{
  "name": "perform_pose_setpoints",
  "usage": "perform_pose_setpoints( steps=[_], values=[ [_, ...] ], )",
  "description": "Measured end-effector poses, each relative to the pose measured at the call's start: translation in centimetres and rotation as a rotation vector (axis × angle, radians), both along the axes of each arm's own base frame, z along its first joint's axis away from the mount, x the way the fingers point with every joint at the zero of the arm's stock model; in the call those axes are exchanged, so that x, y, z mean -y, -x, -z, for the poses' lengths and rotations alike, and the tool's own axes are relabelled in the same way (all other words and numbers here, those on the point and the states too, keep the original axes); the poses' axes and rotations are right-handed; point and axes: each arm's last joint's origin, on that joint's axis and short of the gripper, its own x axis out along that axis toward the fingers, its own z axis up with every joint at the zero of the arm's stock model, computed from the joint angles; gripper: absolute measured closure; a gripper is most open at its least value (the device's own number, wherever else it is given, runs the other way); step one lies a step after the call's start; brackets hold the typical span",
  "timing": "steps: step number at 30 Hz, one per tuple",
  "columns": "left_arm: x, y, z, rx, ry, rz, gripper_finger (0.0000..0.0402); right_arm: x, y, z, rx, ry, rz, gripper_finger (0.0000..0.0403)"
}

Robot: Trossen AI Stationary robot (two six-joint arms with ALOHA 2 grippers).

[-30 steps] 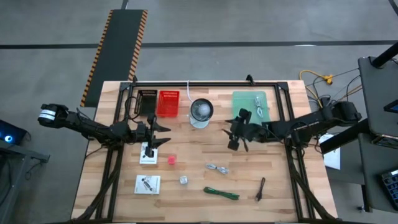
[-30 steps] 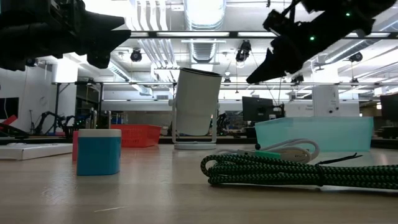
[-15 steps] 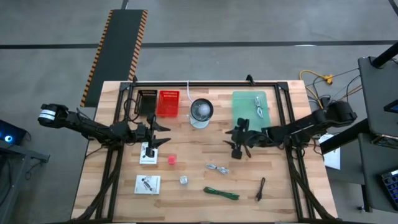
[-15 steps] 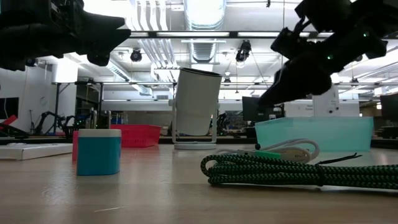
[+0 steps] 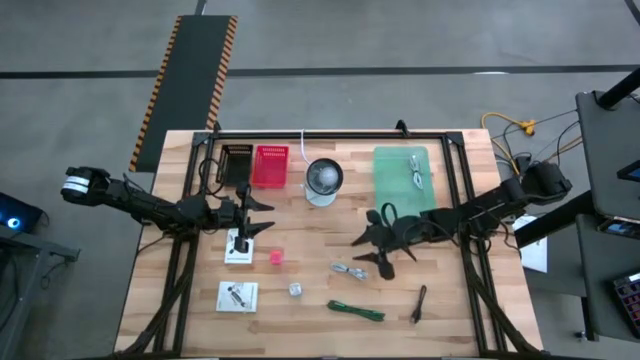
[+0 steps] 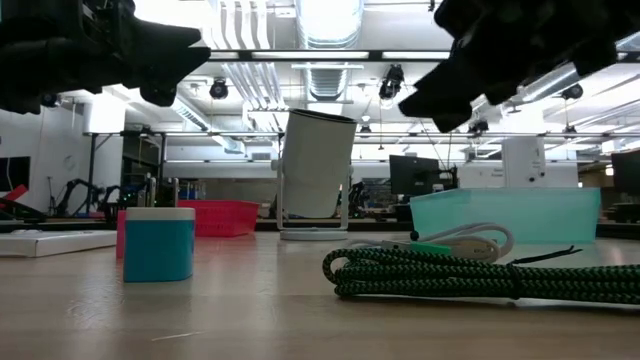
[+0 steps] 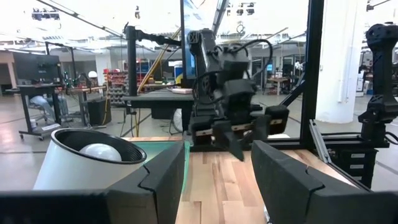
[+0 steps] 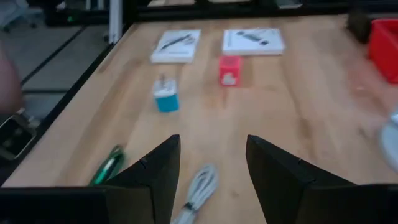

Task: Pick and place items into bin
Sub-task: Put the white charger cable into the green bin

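Observation:
My right gripper (image 5: 370, 250) hangs open above the table's middle, just beyond the silvery cable (image 5: 348, 270), which also shows between its fingers (image 8: 196, 193). On the bare wood near it lie a green strip (image 5: 357, 311), a dark bundled cable, a red cube (image 5: 276, 257) and a small blue-sided cube (image 8: 165, 98). Two white cards (image 5: 238, 246) (image 5: 237, 296) lie at the left. My left gripper (image 5: 255, 215) waits open above the farther card. The green bin (image 5: 402, 175) stands at the far right, with a silvery piece (image 5: 415, 168) in it.
A red bin (image 5: 269, 165) and a dark bin (image 5: 236, 162) stand at the far left. The round white lamp (image 5: 323, 178) stands between them and the green bin. A black frame (image 5: 330, 134) runs along the far edge and both sides.
My right gripper has gone from beside the green bin toward the table's near edge and a little left, sinking slightly. It has swung round and tipped downward and now hangs by the silvery cable. No item has moved.

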Motion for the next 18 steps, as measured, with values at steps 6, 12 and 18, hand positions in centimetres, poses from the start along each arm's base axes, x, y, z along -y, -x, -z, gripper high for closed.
perform_pose_setpoints(
  steps=[6,12,18],
  values=[
    [0.0,0.0,0.0,0.000,0.000,0.000,0.0230,-1.9,0.4,-0.1,-0.107,-0.004,-0.051,0.0235],
    [0.0,0.0,0.0,0.000,0.000,0.000,0.0230,-3.5,0.8,0.2,-0.152,-0.022,-0.014,0.0235],
    [0.0,0.0,0.0,-0.001,0.000,0.000,0.0230,-4.5,1.3,1.2,-0.183,0.015,0.083,0.0236]
  ],
)
